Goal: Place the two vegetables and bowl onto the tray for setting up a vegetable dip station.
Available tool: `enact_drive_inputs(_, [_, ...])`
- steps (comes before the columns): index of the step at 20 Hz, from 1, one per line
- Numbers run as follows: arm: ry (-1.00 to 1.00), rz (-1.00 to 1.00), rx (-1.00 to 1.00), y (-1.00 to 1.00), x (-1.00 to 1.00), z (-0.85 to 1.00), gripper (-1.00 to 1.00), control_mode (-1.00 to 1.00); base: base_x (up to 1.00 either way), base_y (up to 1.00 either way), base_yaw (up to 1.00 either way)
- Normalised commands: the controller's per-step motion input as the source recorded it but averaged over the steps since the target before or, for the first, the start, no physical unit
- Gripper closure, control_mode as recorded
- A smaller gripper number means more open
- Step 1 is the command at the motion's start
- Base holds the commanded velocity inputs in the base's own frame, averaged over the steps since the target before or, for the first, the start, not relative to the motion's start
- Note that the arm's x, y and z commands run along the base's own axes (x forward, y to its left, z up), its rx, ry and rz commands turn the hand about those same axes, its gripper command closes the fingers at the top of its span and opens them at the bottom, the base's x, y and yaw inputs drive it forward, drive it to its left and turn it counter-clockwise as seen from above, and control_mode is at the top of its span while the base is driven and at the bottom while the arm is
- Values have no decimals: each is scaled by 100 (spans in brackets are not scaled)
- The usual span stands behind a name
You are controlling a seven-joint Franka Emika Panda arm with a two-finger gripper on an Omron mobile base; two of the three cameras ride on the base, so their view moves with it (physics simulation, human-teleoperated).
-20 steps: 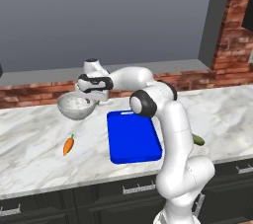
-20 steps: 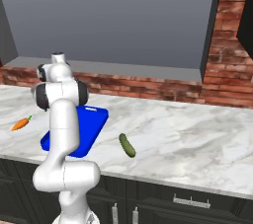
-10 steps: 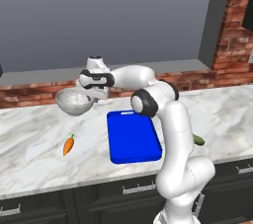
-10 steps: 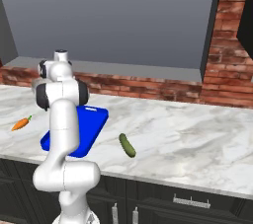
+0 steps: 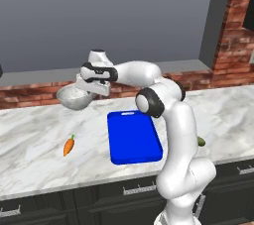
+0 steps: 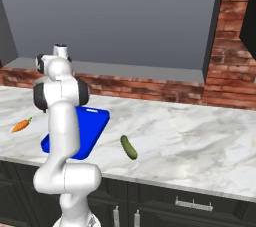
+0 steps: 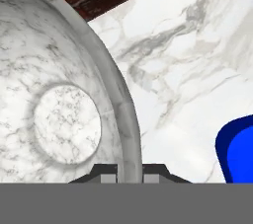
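Both fingers (image 7: 129, 172) now clamped on the bowl (image 5: 73, 98) rim, bowl lifted clear of the counter (image 5: 30, 135).

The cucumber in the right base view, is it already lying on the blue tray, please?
No, the cucumber lies on the bare marble counter, apart from the tray.

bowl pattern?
Grey-white marbled stone look, on the bowl; clearest in the hand view.
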Motion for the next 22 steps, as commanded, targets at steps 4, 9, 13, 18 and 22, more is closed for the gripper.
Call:
enact_drive_inputs(4, [-9,0,0,-3,-44,26,100,-100,0,0,0])
enact_drive_inputs(9, [-10,2,-1,-3,-49,21,100,-100,0,0,0])
enact_drive_inputs(13, [0,0,0,-7,-51,14,100,-100,0,0,0])
enact_drive_inputs(18, [0,0,2,-23,-49,13,100,-100,0,0,0])
enact_drive_inputs(22, [0,0,8,-34,-43,13,100,-100,0,0,0])
